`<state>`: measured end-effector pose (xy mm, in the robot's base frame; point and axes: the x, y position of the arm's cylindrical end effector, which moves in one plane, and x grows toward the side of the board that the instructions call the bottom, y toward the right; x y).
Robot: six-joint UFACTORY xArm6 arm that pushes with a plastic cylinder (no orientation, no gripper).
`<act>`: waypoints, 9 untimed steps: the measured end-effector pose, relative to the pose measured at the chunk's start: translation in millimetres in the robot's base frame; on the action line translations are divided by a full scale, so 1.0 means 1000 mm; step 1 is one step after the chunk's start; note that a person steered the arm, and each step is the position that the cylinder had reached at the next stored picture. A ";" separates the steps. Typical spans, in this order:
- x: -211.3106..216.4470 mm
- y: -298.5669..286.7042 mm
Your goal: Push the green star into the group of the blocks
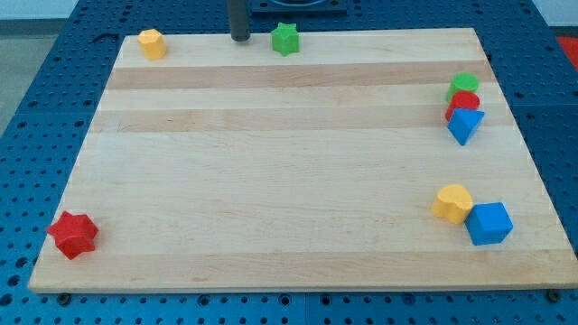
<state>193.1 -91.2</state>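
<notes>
The green star (285, 38) lies at the top edge of the wooden board (271, 181), a little right of centre. My tip (240, 38) stands just to the star's left, with a small gap between them. At the view's right edge a green block (466, 85), a red block (463, 102) and a blue triangular block (465, 125) sit tightly together in a column. Lower right, a yellow heart-shaped block (452, 203) touches a blue cube (489, 223).
A yellow hexagonal block (152, 42) lies at the board's top left corner. A red star (72, 235) lies at the bottom left corner. A blue pegboard (36, 108) surrounds the board.
</notes>
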 end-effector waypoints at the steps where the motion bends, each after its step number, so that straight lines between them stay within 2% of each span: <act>1: 0.004 0.050; 2: 0.006 0.106; 4: 0.077 0.160; 5: 0.069 0.160; 6: 0.023 0.157; 7: 0.036 0.130; 9: 0.127 0.123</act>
<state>319.7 31.7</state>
